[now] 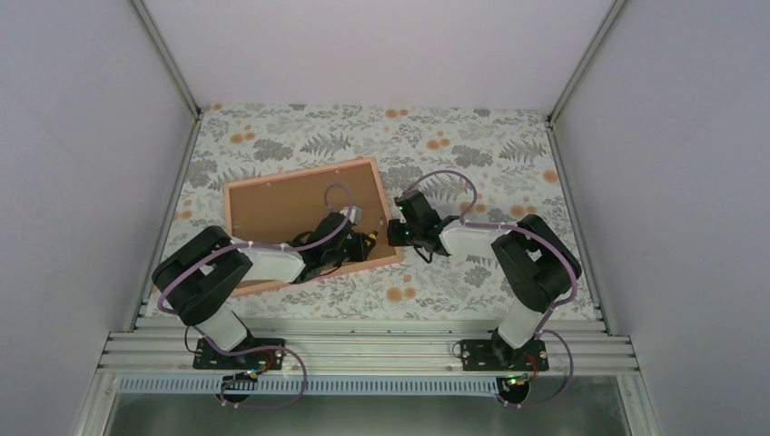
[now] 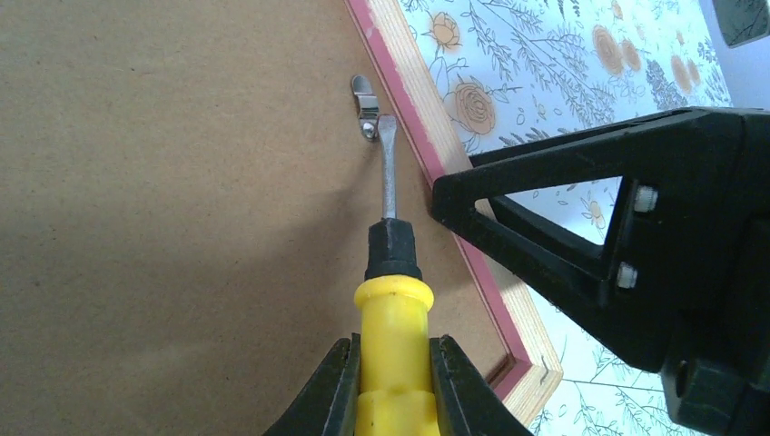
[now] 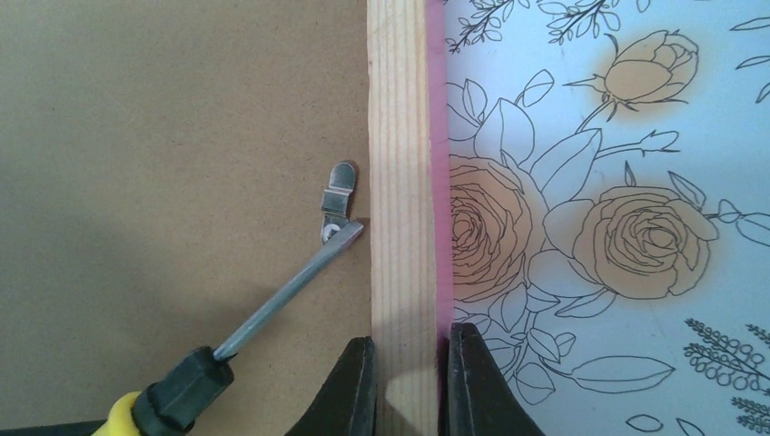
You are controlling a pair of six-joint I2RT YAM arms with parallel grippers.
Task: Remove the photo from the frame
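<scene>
Left wrist view: the left tool (image 2: 392, 391) is gripping a screwdriver (image 2: 393, 300) with its tip at the clip (image 2: 365, 109) ahead, while the right tool (image 3: 410, 381) is clamping the frame (image 3: 397, 182), so levering gently is looking wisest.

Plain white walls (image 1: 381, 45), floral tablecloth (image 1: 490, 145)

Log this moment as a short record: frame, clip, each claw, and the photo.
frame: back side up on floral cloth, backing board in place
clip: metal tab on backing board by the rail
left claw: shut on yellow screwdriver, blade tip at clip
right claw: shut on frame's wooden rail
photo: not visible
</scene>
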